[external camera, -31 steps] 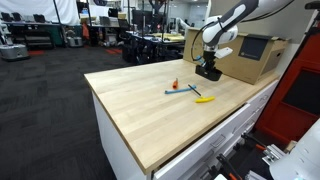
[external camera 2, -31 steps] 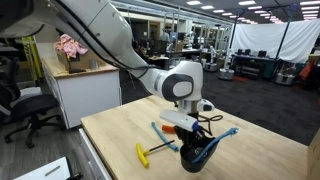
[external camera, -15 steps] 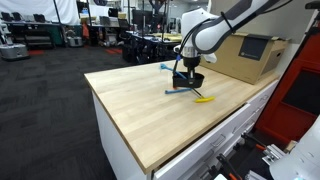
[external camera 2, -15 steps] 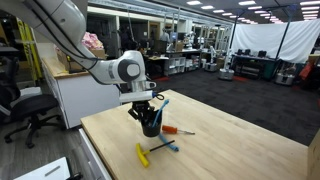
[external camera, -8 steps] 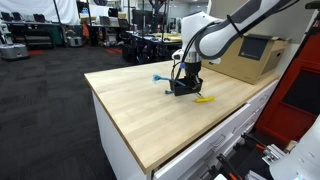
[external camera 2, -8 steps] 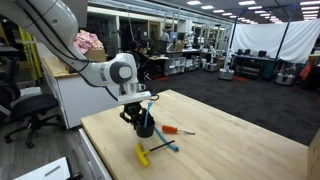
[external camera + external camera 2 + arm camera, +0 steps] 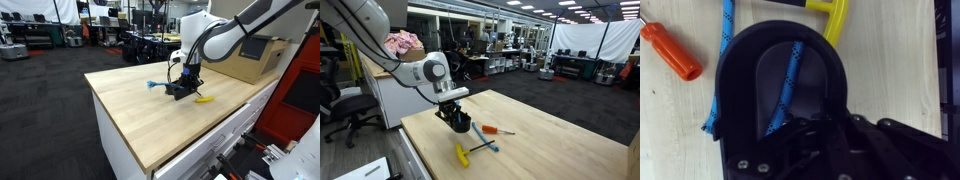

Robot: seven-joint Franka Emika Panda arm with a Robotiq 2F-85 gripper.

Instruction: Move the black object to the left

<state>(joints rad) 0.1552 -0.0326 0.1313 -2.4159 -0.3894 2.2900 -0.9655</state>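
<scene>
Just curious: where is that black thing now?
In an exterior view the black object is at the tip of the arm, over the wooden table, beside the orange screwdriver.

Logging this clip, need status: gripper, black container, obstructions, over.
Gripper shut on black container. Container tilted, low by tabletop, blue rope inside. Orange screwdriver and yellow tool close alongside.

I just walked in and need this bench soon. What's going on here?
The robot arm's claw grips the black object, a blue cord lying in it, and holds it tilted low over the wooden table. An orange-handled screwdriver and a yellow tool lie nearby on the tabletop.
</scene>
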